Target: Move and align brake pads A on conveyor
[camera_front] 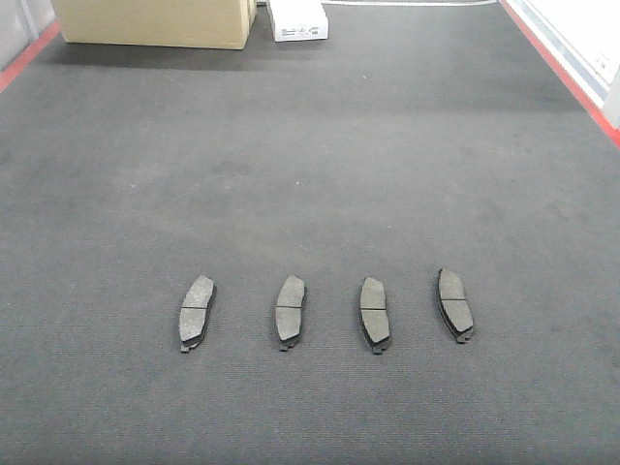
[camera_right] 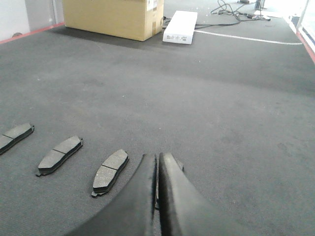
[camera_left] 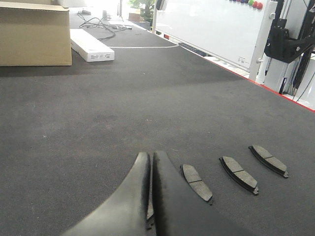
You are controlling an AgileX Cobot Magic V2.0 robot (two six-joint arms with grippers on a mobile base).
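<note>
Four brake pads A lie evenly rowed across the conveyor well short of the cardboard box, apparently aligned, left tool and right tool pinched closed, empty

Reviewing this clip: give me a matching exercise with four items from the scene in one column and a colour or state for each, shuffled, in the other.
Items:
1. cardboard box
2. flat carton
3. brake pads A
4. left pincer

Descriptions:
a. closed, fingers together
b. white
c. tan
d. four in a row on the conveyor

Pairs: 1-c, 2-b, 3-d, 4-a
</note>
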